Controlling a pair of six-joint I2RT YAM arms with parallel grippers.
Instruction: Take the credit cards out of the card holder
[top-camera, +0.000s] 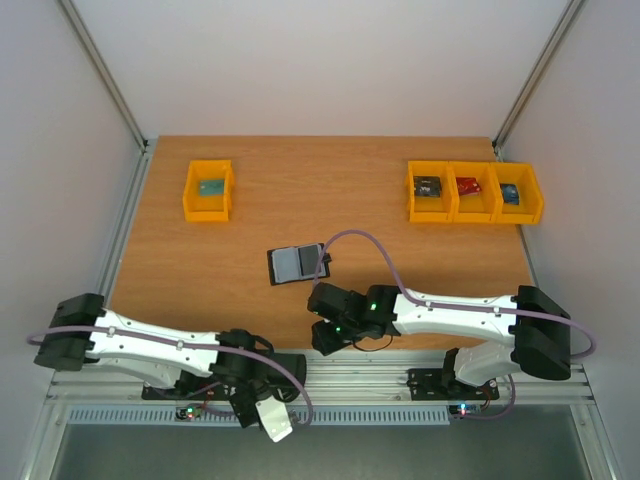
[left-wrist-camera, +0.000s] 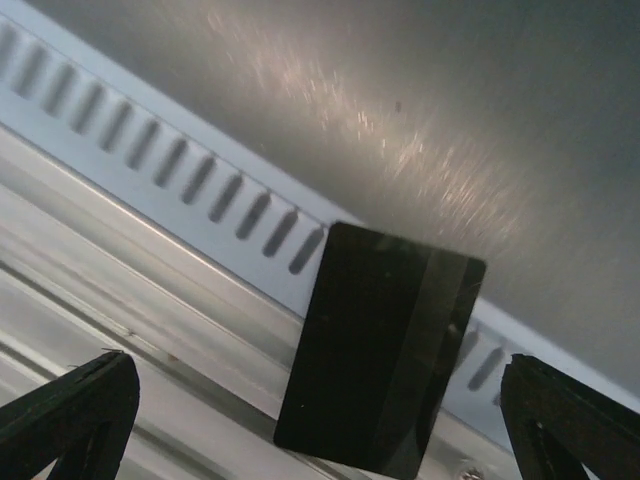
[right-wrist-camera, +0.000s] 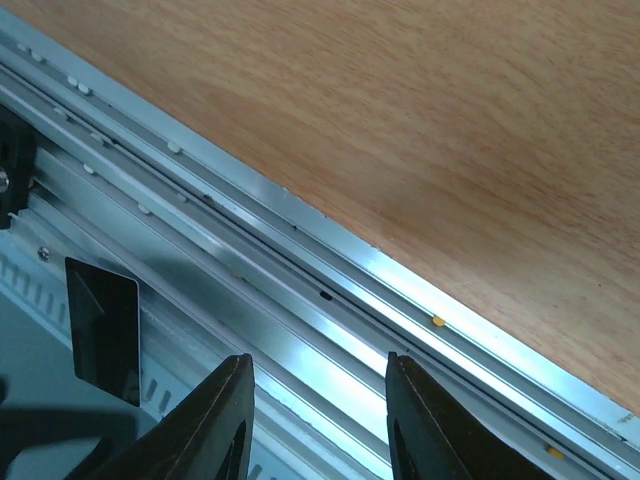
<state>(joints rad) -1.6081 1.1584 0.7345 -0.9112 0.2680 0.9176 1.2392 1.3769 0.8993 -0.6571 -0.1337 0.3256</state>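
Note:
The card holder (top-camera: 297, 263) lies open on the wooden table, blue-grey inside up, its black tab at the right. A dark credit card (left-wrist-camera: 380, 350) rests off the table on the slotted metal panel at the near edge; it also shows in the right wrist view as the same dark card (right-wrist-camera: 101, 330). My left gripper (left-wrist-camera: 315, 385) hangs over it, open wide, its fingers far to either side and not touching it. From above, the left gripper (top-camera: 262, 398) sits over the front rail. My right gripper (right-wrist-camera: 315, 410) is open and empty over the rail, and from above this gripper (top-camera: 330, 335) is just in front of the card holder.
One yellow bin (top-camera: 208, 190) stands at the back left with a greenish flat item. Three joined yellow bins (top-camera: 475, 191) stand at the back right, holding a dark, a red and a blue flat item. Aluminium rails (right-wrist-camera: 300, 290) run along the table's near edge.

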